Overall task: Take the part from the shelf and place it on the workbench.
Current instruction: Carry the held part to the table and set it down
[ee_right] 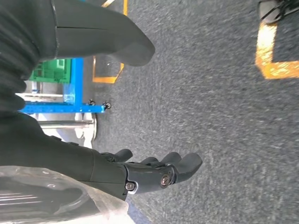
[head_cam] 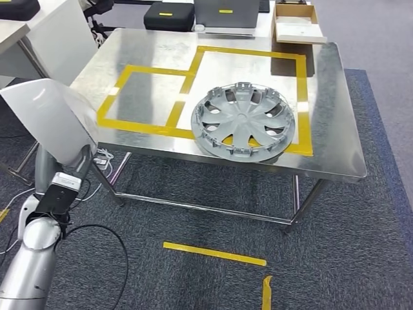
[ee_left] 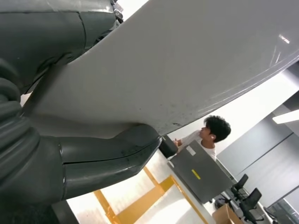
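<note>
Fingers (ee_left: 105,156) of my left hand (ee_left: 53,154) grip one pale grey flat panel (head_cam: 51,116) off the steel counter's (head_cam: 336,116) left edge; right hand (ee_right: 141,172) hangs open-fingered. One silver hubcap (head_cam: 243,121) overlaps yellow tape (head_cam: 146,71) near the front rim.

The wheel cover (head_cam: 242,121) lies on the tabletop (head_cam: 336,123), toward its front right. A box (head_cam: 298,24) sits behind the tabletop. The panel (head_cam: 51,116) is at front left, off the tabletop.

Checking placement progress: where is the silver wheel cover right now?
In the head view, the silver wheel cover lies flat on the steel workbench, right of centre, overlapping the larger yellow tape rectangle near the front edge.
</note>
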### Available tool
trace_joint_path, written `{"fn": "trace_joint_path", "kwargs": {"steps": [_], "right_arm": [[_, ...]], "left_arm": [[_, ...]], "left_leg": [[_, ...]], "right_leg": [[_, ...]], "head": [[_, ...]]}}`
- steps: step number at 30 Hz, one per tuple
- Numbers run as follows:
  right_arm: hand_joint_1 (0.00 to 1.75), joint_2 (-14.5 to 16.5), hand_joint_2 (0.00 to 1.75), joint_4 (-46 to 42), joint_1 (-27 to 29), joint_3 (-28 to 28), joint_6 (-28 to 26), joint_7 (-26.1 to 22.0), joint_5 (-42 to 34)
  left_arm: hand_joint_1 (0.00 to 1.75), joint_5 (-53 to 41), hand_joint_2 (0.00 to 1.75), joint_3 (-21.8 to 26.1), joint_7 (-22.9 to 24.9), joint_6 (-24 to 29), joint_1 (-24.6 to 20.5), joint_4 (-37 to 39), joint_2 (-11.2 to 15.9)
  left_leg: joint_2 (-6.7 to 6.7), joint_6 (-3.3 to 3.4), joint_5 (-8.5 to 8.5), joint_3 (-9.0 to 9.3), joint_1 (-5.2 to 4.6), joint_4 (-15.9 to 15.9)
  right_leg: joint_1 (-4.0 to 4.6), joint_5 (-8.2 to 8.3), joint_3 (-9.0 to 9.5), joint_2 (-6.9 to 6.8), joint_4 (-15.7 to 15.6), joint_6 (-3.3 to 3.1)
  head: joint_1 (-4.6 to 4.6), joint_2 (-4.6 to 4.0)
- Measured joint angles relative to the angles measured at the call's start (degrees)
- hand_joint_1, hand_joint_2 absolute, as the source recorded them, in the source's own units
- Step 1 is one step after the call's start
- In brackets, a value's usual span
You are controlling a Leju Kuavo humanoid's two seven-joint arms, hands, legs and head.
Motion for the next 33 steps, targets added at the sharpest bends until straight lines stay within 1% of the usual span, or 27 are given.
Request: {"fn": "trace_joint_path", "kwargs": {"steps": [1, 2, 5, 6, 7, 8, 10, 11, 12, 13, 15, 16, 17, 18, 19, 21, 22, 23, 25, 26, 27, 28, 29, 30, 31, 32, 33], "right_arm": [[0.0, 0.1, 1.75, 0.0, 0.0, 0.0, 0.0, 0.0, 0.0], [0.0, 0.1, 1.75, 0.0, -0.1, 0.0, 0.0, 0.0, 0.0], [0.0, 0.2, 1.75, 0.0, -0.2, -0.1, 0.1, 0.0, 0.0], [0.0, 0.2, 1.75, 0.0, -0.2, -0.1, 0.1, 0.0, 0.1], [0.0, 0.2, 1.75, 0.0, -0.3, -0.1, 0.1, 0.0, 0.1], [0.0, 0.3, 1.75, 0.0, -0.3, -0.1, 0.1, 0.0, 0.1], [0.0, 0.3, 1.75, 0.0, -0.3, -0.1, 0.1, 0.0, 0.2], [0.0, 0.3, 1.75, 0.0, -0.2, -0.1, 0.1, 0.0, 0.2], [0.0, 0.3, 1.75, 0.0, 0.0, -0.1, 0.1, 0.0, 0.2], [0.0, 0.3, 1.75, 0.0, 0.1, -0.1, 0.1, 0.1, 0.2], [0.0, 0.4, 1.75, 0.0, 0.2, -0.1, 0.1, 0.1, 0.2], [0.0, 0.4, 1.75, 0.0, 0.1, -0.1, 0.1, 0.1, 0.2], [0.0, 0.4, 1.75, 0.0, 0.1, -0.2, 0.1, 0.1, 0.3], [0.0, 0.4, 1.75, 0.0, 0.0, -0.2, 0.1, 0.1, 0.4], [0.0, 0.4, 1.75, 0.0, 0.0, -0.3, 0.2, 0.1, 0.4], [0.0, 0.5, 1.75, 0.0, 0.1, -0.5, 0.2, 0.1, 0.5], [0.0, 0.5, 1.75, 0.0, 0.1, -0.5, 0.2, 0.0, 0.6], [0.0, 0.5, 1.75, 0.0, 0.0, -0.6, 0.2, 0.0, 0.6], [0.0, 0.5, 1.75, 0.0, -0.1, -0.6, 0.2, 0.0, 0.6], [0.0, 0.5, 1.75, 0.0, -0.1, -0.6, 0.2, 0.0, 0.6], [0.0, 0.5, 1.75, 0.0, -0.2, -0.7, 0.3, 0.0, 0.7], [0.0, 0.5, 1.75, 0.0, -0.2, -0.7, 0.3, 0.0, 0.7], [0.0, 0.5, 1.75, 0.0, -0.1, -0.8, 0.3, 0.0, 0.7], [0.0, 0.5, 1.75, 0.0, -0.1, -0.9, 0.4, 0.0, 0.7], [0.0, 0.5, 1.75, 0.0, -0.2, -1.0, 0.4, 0.0, 0.8], [0.0, 0.5, 1.75, 0.0, -0.2, -1.1, 0.5, -0.1, 0.8], [0.0, 0.5, 1.75, 0.0, -0.3, -1.1, 0.5, -0.1, 0.9]], "left_arm": [[1.75, -0.1, 1.75, 0.1, -0.1, 0.0, 0.0, 0.0, 0.1], [1.75, -0.2, 1.75, 0.2, -0.2, 0.0, -0.1, 0.0, 0.2], [1.75, -0.2, 1.75, 0.3, -0.3, 0.1, -0.1, 0.0, 0.4], [1.75, -0.2, 1.75, 0.3, -0.3, 0.1, -0.1, -0.1, 0.4], [1.75, -0.2, 1.75, 0.3, -0.3, 0.1, -0.1, -0.1, 0.4], [1.75, -0.2, 1.75, 0.3, -0.4, 0.1, -0.1, -0.1, 0.4], [1.75, -0.2, 1.75, 0.4, -0.4, 0.1, -0.1, -0.1, 0.5], [1.75, -0.2, 1.75, 0.4, -0.4, 0.1, 0.1, -0.1, 0.5], [1.75, -0.2, 1.75, 0.4, -0.4, 0.1, 0.2, -0.1, 0.5], [1.75, -0.2, 1.75, 0.4, -0.4, 0.1, 0.3, -0.1, 0.5], [1.75, -0.2, 1.75, 0.4, -0.4, 0.0, 0.4, -0.1, 0.5], [1.75, -0.2, 1.75, 0.4, -0.4, -0.1, 0.3, 0.0, 0.5], [1.75, -0.3, 1.75, 0.4, -0.3, -0.2, 0.2, 0.0, 0.5], [1.75, -0.4, 1.75, 0.4, -0.1, -0.3, 0.2, 0.1, 0.5], [1.75, -0.6, 1.75, 0.3, 0.1, -0.5, 0.2, 0.2, 0.5], [1.75, -1.0, 1.75, 0.3, 0.5, -0.6, 0.1, 0.3, 0.6], [1.75, -1.3, 1.75, 0.3, 0.6, -0.6, -0.1, 0.3, 0.7], [1.75, -1.5, 1.75, 0.3, 0.8, -0.5, -0.3, 0.4, 0.8], [1.75, -2.4, 1.75, 0.3, 1.2, -0.5, -0.5, 0.7, 0.9], [1.75, -2.9, 1.75, 0.3, 1.5, -0.4, -0.6, 0.9, 0.9], [1.75, -3.3, 1.75, 0.3, 1.8, -0.4, -0.6, 1.2, 1.1], [1.75, -3.8, 1.75, 0.3, 2.1, -0.5, -0.6, 1.6, 1.2], [1.75, -4.3, 1.75, 0.2, 2.4, -0.5, -0.6, 1.9, 1.4], [1.75, -4.9, 1.75, 0.2, 2.6, -0.5, -0.8, 2.2, 1.6], [1.75, -5.7, 1.75, 0.2, 2.9, -0.5, -1.0, 2.7, 1.9], [1.75, -6.8, 1.75, 0.1, 3.3, -0.4, -1.3, 3.3, 2.3], [1.75, -8.1, 1.75, 0.1, 3.8, -0.4, -1.5, 3.9, 2.7]], "left_leg": [[0.04, 0.34, 1.22, 1.43, -0.15, -3.4], [0.1, 0.65, 1.59, 2.4, -0.3, -5.5], [0.03, 1.57, 0.69, 3.4, -0.41, -7.3], [-0.04, 1.9, 0.54, 3.83, -0.32, -7.6], [-0.07, 2.23, 0.37, 4.31, -0.25, -7.8], [-0.08, 2.48, 0.19, 4.8, -0.21, -8.0], [-0.07, 2.85, -0.47, 5.44, -0.33, -8.1], [-0.1, 2.91, -0.86, 5.8, -0.39, -8.1], [-0.13, 2.93, -1.28, 6.26, -0.43, -8.1], [-0.18, 2.9, -1.71, 6.84, -0.44, -8.1], [-0.22, 2.7, -2.71, 8.19, -0.42, -8.1], [-0.23, 2.51, -3.12, 8.75, -0.43, -8.1], [-0.22, 2.21, -3.53, 9.06, -0.44, -8.1], [-0.22, 1.86, -3.78, 9.29, -0.44, -8.0], [-0.22, 1.52, -3.88, 9.51, -0.47, -8.0], [-0.2, 0.91, -4.26, 9.83, -0.43, -7.5], [-0.17, 0.62, -4.83, 9.47, -0.38, -6.5], [-0.15, 0.3, -5.92, 8.45, -0.28, -4.3], [-0.12, -0.28, -8.82, 4.56, 0.04, 2.6], [-0.12, -0.49, -9.82, 2.42, 0.21, 5.8], [-0.11, -0.64, -9.87, 0.95, 0.36, 7.4], [-0.11, -0.76, -8.78, 0.35, 0.5, 7.2], [-0.09, -0.81, -6.56, 0.74, 0.6, 4.9], [-0.06, -0.8, -3.7, 1.75, 0.67, 1.3], [0.01, -0.73, -1.75, 2.74, 0.62, -1.9], [0.08, -0.54, -0.71, 3.55, 0.5, -4.8], [0.14, -0.25, -0.22, 3.91, 0.36, -6.3]], "right_leg": [[0.07, -0.45, 0.43, 0.02, 0.0, 0.28], [0.12, -0.8, 0.58, 0.01, -0.2, 0.59], [0.2, -0.97, 1.32, -0.24, -0.4, 1.67], [0.18, -1.15, 1.31, -0.28, 0.2, 1.94], [0.16, -1.73, 0.56, -0.28, 1.7, 2.1], [0.14, -2.67, -1.02, -0.25, 4.3, 2.2], [0.14, -5.06, -5.85, -0.22, 11.6, 2.47], [0.14, -5.69, -8.21, -0.22, 14.4, 2.6], [0.14, -5.36, -9.79, -0.22, 15.4, 2.67], [0.13, -3.79, -10.28, -0.22, 14.3, 2.66], [0.18, 1.67, -8.8, -0.21, 7.8, 2.43], [0.29, 3.22, -7.99, -0.22, 4.6, 2.23], [0.46, 4.12, -7.23, -0.26, 2.4, 1.87], [0.63, 4.14, -6.89, -0.28, 1.4, 1.43], [0.76, 3.83, -6.7, -0.33, 1.1, 0.97], [0.63, 4.31, -5.79, -0.27, 0.5, 0.17], [0.51, 4.28, -5.28, -0.25, 0.3, -0.12], [0.38, 4.2, -4.85, -0.22, 0.2, -0.34], [0.32, 3.82, -4.34, -0.2, 0.0, -0.66], [0.32, 3.59, -4.16, -0.18, 0.0, -0.71], [0.31, 3.36, -3.92, -0.14, 0.0, -0.71], [0.3, 3.11, -3.6, -0.1, 0.1, -0.67], [0.28, 2.83, -3.18, -0.06, 0.1, -0.6], [0.26, 2.54, -2.74, -0.03, 0.0, -0.45], [0.26, 2.29, -2.35, 0.0, 0.1, -0.25], [0.29, 2.09, -2.2, 0.01, 0.1, 0.03], [0.34, 1.93, -2.23, 0.02, 0.1, 0.35]], "head": [[-0.02, 0.0], [-0.01, 0.0], [0.07, 0.01], [0.15, 0.01], [0.27, 0.01], [0.37, 0.01], [0.53, 0.01], [0.56, 0.0], [0.56, 0.0], [0.56, 0.0], [0.56, 0.0], [0.55, 0.0], [0.53, 0.0], [0.49, 0.0], [0.5, 0.0], [0.45, 0.0], [0.37, 0.0], [0.29, 0.0], [0.18, 0.0], [0.2, 0.0], [0.19, 0.0], [0.19, 0.0], [0.19, 0.0], [0.19, 0.0], [0.22, 0.0], [0.18, 0.0], [0.23, 0.0]]}}
